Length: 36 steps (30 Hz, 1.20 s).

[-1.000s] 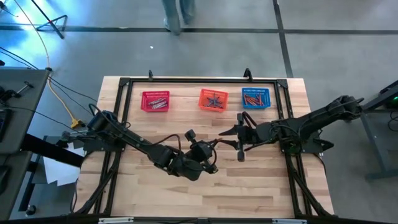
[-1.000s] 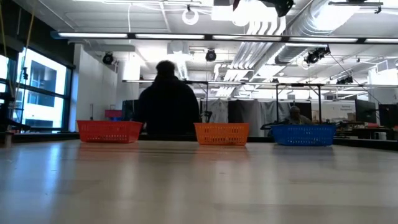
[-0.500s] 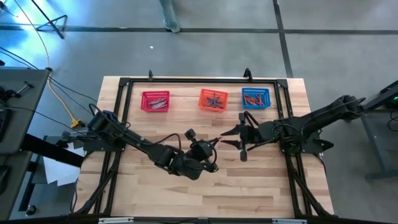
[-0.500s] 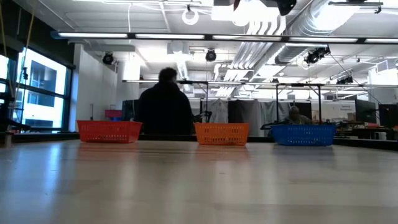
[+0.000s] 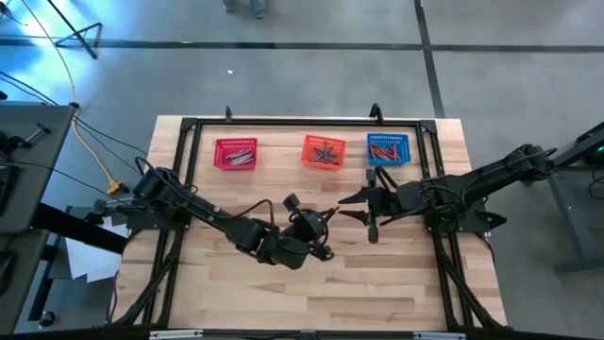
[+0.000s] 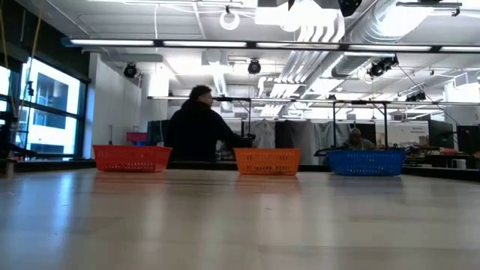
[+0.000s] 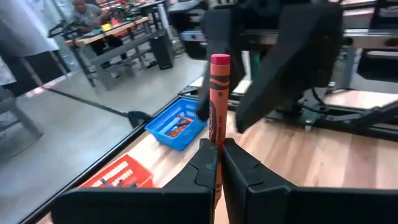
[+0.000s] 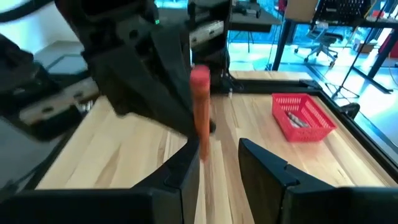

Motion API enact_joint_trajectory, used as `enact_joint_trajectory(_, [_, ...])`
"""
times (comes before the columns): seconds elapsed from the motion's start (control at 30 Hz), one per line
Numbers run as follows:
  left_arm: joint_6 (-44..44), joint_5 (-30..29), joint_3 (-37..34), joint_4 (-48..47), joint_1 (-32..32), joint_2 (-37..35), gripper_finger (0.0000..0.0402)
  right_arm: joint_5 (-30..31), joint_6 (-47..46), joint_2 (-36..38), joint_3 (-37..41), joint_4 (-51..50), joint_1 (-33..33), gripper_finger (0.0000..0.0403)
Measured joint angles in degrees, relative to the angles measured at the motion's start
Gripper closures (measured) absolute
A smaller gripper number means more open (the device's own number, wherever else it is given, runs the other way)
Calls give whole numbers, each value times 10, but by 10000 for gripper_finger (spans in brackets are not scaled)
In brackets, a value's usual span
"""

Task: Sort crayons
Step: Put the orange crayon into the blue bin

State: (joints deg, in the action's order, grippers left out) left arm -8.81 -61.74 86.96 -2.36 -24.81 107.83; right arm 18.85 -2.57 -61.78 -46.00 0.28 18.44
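Observation:
A red-orange crayon [image 7: 216, 106] is held above the table's middle by my left gripper [image 7: 217, 155], which is shut on it; in the high view that gripper [image 5: 324, 215] sits right of centre. My right gripper [image 8: 217, 162] faces it from the table's right, open, fingers either side of the crayon's free end [image 8: 199, 99]. More crayons lie in the red basket [image 5: 236, 153], the orange basket [image 5: 324, 151] and the blue basket [image 5: 388, 148] along the far edge. My left gripper pinches the crayon near its middle between its two fingertips. The crayon stands upright, across the fingers, lifted clear of the table. My right gripper: the crayon runs close by one finger [image 8: 186, 168]; whether they touch, I cannot tell.
The three baskets stand in a row at the table's far side, also seen in the low view as red [image 6: 131, 158], orange [image 6: 267, 161] and blue [image 6: 366, 162]. A black frame [image 5: 283, 123] rims the table. A person [image 6: 199, 131] is beyond the far edge.
Both grippers have stayed about where they were, the crayon still in the left one. The person beyond the far edge has moved along.

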Motion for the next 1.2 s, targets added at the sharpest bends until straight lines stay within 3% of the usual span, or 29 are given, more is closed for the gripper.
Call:
enact_joint_trajectory(0.2, [5, 45, 0, 11, 10, 0, 402, -7, 7, -2, 0, 22, 0, 295])
enact_joint_trajectory(0.7, [10, 59, 0, 27, 20, 0, 402, -6, 12, -7, 0, 54, 0, 298])
enact_joint_trajectory(0.8, [10, 60, 0, 27, 20, 0, 402, -6, 11, -9, 0, 53, 0, 319])
enact_joint_trajectory(0.97, [10, 71, 0, 26, 20, 0, 402, -4, 13, -13, 0, 53, 0, 388])
enact_joint_trajectory(1.2, [16, 91, 0, 24, 21, 0, 387, -7, 11, -13, 0, 48, 0, 396])
